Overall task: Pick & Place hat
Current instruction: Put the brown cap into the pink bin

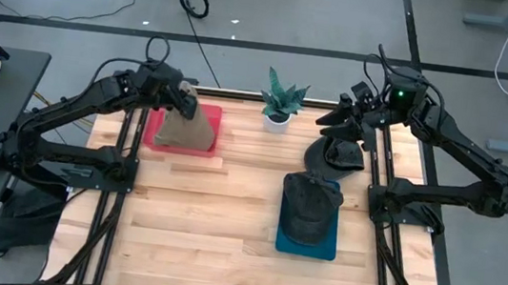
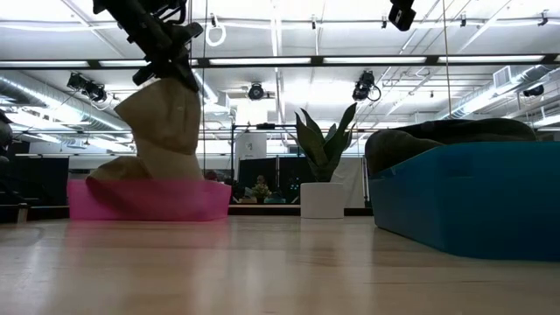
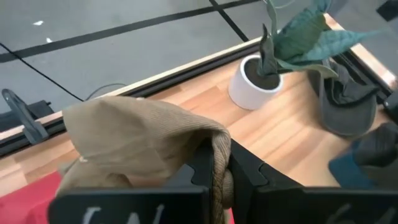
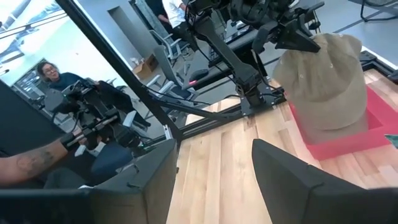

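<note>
Hat number one, the tan hat (image 1: 186,125), hung from our left gripper (image 1: 182,96) over the pink tray (image 1: 206,147) at the back left of the wooden table (image 1: 207,214). Our left fingers (image 3: 205,163) were clamped on a fold of its cloth near the top. In the low view, the tan hat (image 2: 162,144) reached down into the pink tray (image 2: 149,203), but we could not tell if it touched the bottom.

Our right gripper (image 1: 342,114) was up at the back right of the table, just above a dark hat (image 1: 333,155) that lay on the wood. Its fingers (image 4: 292,177) were spread apart and held nothing.

Another dark hat (image 1: 310,206) sat in the blue tray (image 1: 304,246), just in front of the first dark one. A small plant in a white pot (image 1: 280,102) stood at the back edge, between the pink tray and the right gripper.

From the right wrist view, we saw a person (image 4: 53,74) sitting in the room behind the table. A hand (image 4: 74,142) held a controller closer to the camera.
</note>
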`<control>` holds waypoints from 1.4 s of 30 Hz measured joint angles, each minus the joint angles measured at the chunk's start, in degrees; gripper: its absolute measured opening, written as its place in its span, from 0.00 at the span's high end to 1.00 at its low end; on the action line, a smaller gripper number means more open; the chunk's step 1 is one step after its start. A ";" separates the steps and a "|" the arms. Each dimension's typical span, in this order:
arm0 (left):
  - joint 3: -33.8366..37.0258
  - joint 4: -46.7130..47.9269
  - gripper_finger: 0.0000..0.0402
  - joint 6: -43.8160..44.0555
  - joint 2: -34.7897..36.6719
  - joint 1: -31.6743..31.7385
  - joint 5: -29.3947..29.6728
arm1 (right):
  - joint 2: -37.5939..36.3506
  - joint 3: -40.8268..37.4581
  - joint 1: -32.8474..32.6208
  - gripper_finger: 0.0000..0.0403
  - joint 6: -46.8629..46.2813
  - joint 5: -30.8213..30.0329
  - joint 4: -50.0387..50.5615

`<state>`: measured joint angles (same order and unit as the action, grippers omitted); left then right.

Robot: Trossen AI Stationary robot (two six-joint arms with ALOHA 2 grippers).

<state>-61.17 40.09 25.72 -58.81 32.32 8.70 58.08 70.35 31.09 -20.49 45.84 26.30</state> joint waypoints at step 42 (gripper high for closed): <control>18.91 -3.48 0.94 10.69 -0.04 -9.99 28.01 | 0.04 0.00 0.02 0.48 0.17 -1.46 0.00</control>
<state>-42.26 36.61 36.41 -58.85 22.33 36.71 58.13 70.35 31.11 -20.32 44.38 26.30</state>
